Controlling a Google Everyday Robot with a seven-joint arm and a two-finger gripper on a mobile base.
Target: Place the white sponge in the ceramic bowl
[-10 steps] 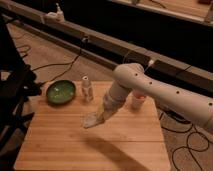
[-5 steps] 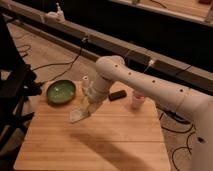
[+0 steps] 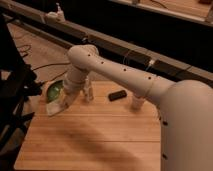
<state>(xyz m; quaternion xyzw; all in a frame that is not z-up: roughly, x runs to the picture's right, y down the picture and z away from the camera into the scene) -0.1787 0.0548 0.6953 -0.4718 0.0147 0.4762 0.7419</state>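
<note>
My gripper (image 3: 61, 102) hangs at the end of the white arm over the left part of the wooden table (image 3: 95, 140). It is shut on the white sponge (image 3: 53, 109), a pale flat pad held well above the table. The sponge is at the near edge of the green ceramic bowl (image 3: 53, 90). The bowl sits at the table's far left corner. The arm and gripper hide its right side.
A small white bottle (image 3: 89, 93) stands right of the gripper. A black block (image 3: 117, 95) lies further right, and a pale cup (image 3: 136, 103) shows partly behind the arm. A dark stand (image 3: 12, 95) is left of the table, with cables on the floor.
The gripper has carried the sponge leftward from the table's middle to the green bowl's edge. The arm has swung across in front of the cup.
</note>
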